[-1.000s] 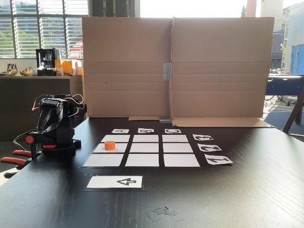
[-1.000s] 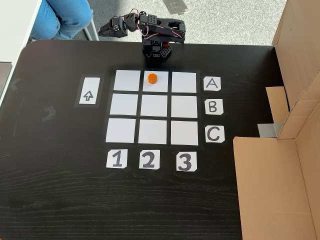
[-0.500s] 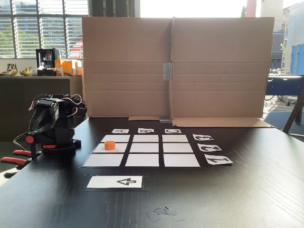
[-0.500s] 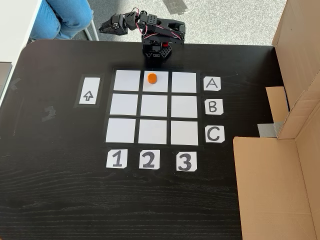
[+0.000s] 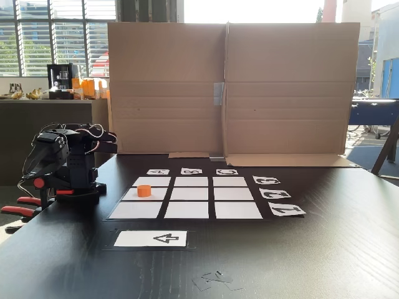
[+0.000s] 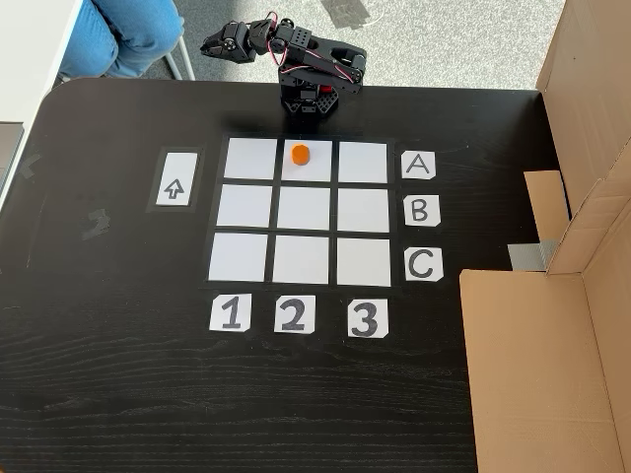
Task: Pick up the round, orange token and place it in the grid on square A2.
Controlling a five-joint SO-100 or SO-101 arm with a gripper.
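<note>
Black desk (image 6: 118, 394) under a cardboard backdrop (image 5: 230, 87). Orange token (image 6: 300, 154) upright on square A2 (image 6: 317, 169) of the grid (image 6: 245, 209), well apart from the end effector (image 6: 213, 44). Grip shut, empty. Little risk now beyond an errant sweep knocking the token. Since a second ago, folded farther back past the desk edge.

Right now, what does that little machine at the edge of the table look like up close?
The arm is small and made of chunky black plastic blocks on a black base. Thin red, black and pale cables loop loosely over its top. Red clamp handles sit beside the base in a fixed view. Its fingers are small and dark, shut together.
</note>
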